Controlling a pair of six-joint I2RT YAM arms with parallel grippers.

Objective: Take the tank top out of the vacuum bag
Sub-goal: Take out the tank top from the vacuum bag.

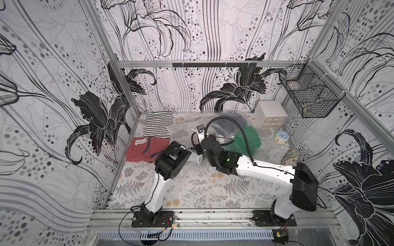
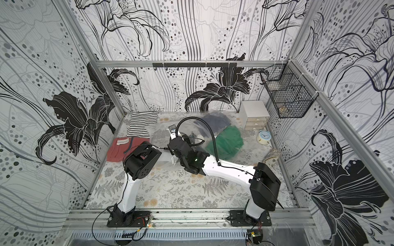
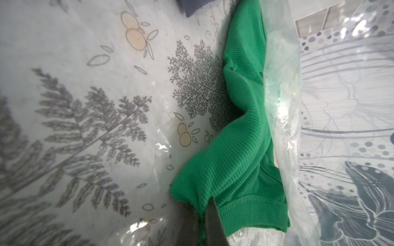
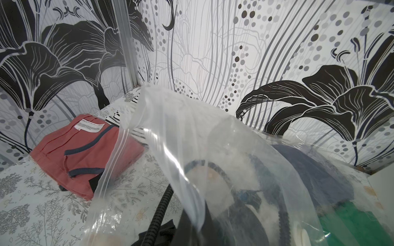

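Logged tank top [image 3: 241,132] as the green ribbed knit, lying inside bag [image 4: 191,132] on the lower film over counter [image 1: 191,187]. Bunched and folded: hem end at left tool [image 3: 202,215], the rest heaped beside it, deeper into the bag toward navy garment [image 3: 191,8]. Shows in both top views as a green heap beside the navy one, at the bag's far right end near drawers [image 1: 270,115].

Left tool: narrow, pinched on a corner of cloth by the hem, knit bunched between the dark fingers. Sits well inside the bag. Clearly the nearer arm, in contact with the cloth.

Right tool: fingers show at the bottom of the right wrist view. Closed, and judged clamped on the bag's upper lip, since film and zip strip [image 4: 113,157] hang raised off the counter close up in the right wrist view.

Judged mouth to lie on the near-left side of the bag, toward red garment [image 4: 85,149]. The top lies heaped inward from mouth. Pull would want to run back toward the mouth, out under the raised lip, toward the red garment's side. Watch for knit dragging the lower film along with it.
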